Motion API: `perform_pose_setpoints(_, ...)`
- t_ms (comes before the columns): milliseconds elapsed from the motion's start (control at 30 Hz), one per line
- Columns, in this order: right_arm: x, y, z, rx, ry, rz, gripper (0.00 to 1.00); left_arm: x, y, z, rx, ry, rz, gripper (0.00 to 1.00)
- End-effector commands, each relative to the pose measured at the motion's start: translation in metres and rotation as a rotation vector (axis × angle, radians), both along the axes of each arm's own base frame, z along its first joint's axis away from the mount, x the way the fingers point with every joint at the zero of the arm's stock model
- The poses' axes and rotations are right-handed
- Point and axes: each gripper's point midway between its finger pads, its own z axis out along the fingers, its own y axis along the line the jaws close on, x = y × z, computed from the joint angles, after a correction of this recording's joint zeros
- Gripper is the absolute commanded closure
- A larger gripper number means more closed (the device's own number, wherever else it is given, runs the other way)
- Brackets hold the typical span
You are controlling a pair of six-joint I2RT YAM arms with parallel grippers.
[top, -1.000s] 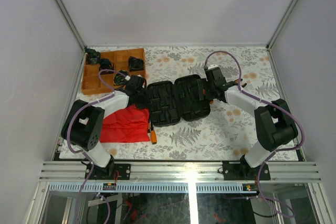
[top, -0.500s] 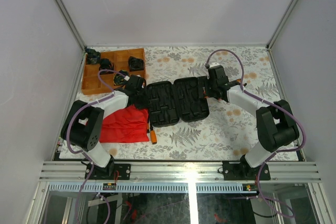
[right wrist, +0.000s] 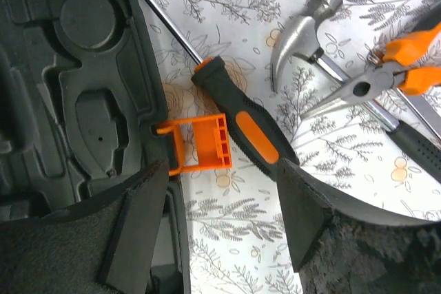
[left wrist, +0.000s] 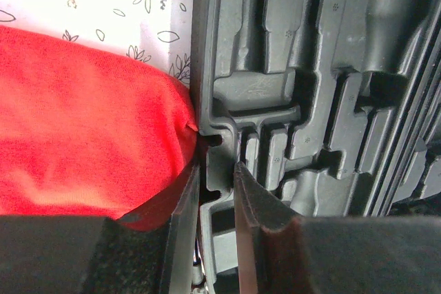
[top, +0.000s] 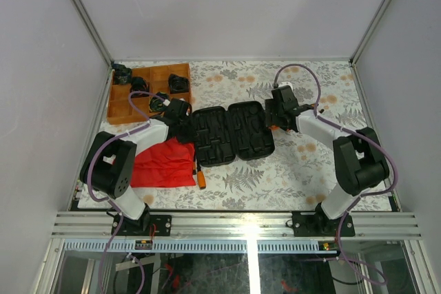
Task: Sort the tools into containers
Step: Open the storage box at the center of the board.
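The black tool case [top: 231, 132] lies open and flat mid-table, its moulded slots empty. My left gripper [top: 180, 115] is at the case's left edge. In the left wrist view its fingers [left wrist: 182, 228] are closed on the case's rim wall [left wrist: 215, 191]. My right gripper [top: 275, 116] is open at the case's right edge. It hangs over the orange latch [right wrist: 200, 144], with one finger over the case [right wrist: 76, 80]. An orange-and-black screwdriver [right wrist: 244, 125], orange-handled pliers [right wrist: 386, 70] and a hammer [right wrist: 303, 22] lie on the mat beside it. Another screwdriver [top: 200, 177] lies in front of the case.
A red cloth [top: 163, 162] lies left of the case, touching it by my left fingers [left wrist: 83, 129]. A compartmented wooden tray [top: 120, 108] with small black parts stands at the back left. The floral mat [top: 241, 184] covers the table, and walls close in on three sides.
My right gripper has shifted slightly at the case's right edge. The left arm has not moved.
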Motion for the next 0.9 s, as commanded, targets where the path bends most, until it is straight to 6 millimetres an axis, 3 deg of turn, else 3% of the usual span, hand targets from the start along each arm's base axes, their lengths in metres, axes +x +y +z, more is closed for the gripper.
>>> perform_pose_setpoints(0,-0.003,0.004,0.031,0.089,-0.098,-0.005,0.29,-0.021,0.015,-0.011,0.067,0.070,-0.015,0.94)
perform_pose_setpoints(267,-0.035,0.009,0.047,0.191,-0.131,0.035,0.26,-0.015,0.013,0.023,0.060,-0.012,-0.022,0.66)
perform_pose_setpoints(400,-0.047,0.007,0.058,0.225,-0.148,0.033,0.22,-0.015,0.013,0.040,0.052,-0.049,-0.024,0.59)
perform_pose_setpoints(633,-0.063,0.006,0.068,0.268,-0.163,0.034,0.20,-0.024,0.014,0.038,0.071,-0.041,-0.032,0.57)
perform_pose_setpoints(867,-0.077,0.007,0.065,0.298,-0.159,0.044,0.30,-0.018,0.006,0.021,0.096,-0.012,-0.049,0.65)
